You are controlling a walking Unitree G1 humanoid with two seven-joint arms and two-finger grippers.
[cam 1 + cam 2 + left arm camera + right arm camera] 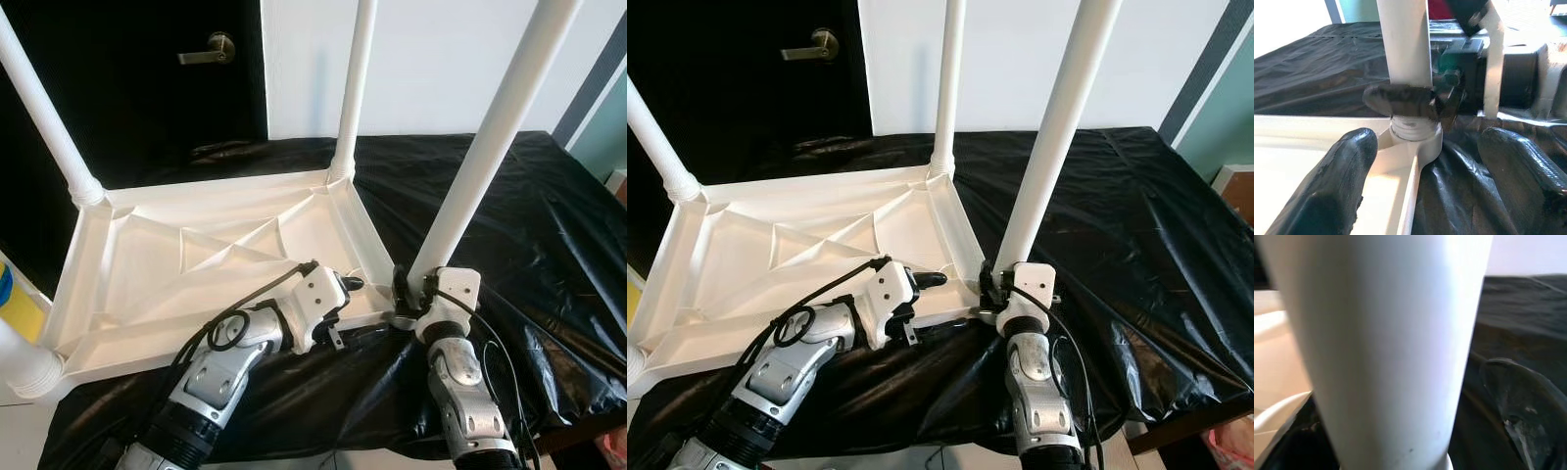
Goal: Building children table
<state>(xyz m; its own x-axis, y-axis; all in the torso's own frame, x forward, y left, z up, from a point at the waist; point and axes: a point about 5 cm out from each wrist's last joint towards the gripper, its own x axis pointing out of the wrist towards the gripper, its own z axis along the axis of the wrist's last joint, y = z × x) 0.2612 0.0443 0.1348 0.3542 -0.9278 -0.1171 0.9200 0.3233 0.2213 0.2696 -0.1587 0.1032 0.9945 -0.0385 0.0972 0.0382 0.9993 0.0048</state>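
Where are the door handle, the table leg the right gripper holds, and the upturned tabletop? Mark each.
door handle [211, 49], left eye view, on the lever.
table leg [490, 147], left eye view, mid-shaft.
upturned tabletop [735, 259], right eye view, on its bare ribbed underside.

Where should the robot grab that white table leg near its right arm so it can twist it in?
Low down, just above the threaded end. The near leg is a smooth round tube that leans a little, so gripping by the corner socket of the upside-down tabletop probably steadies it best. Come from the front edge, fingers on opposite sides, as the right pincer does now. The left pincer waits open beside it.
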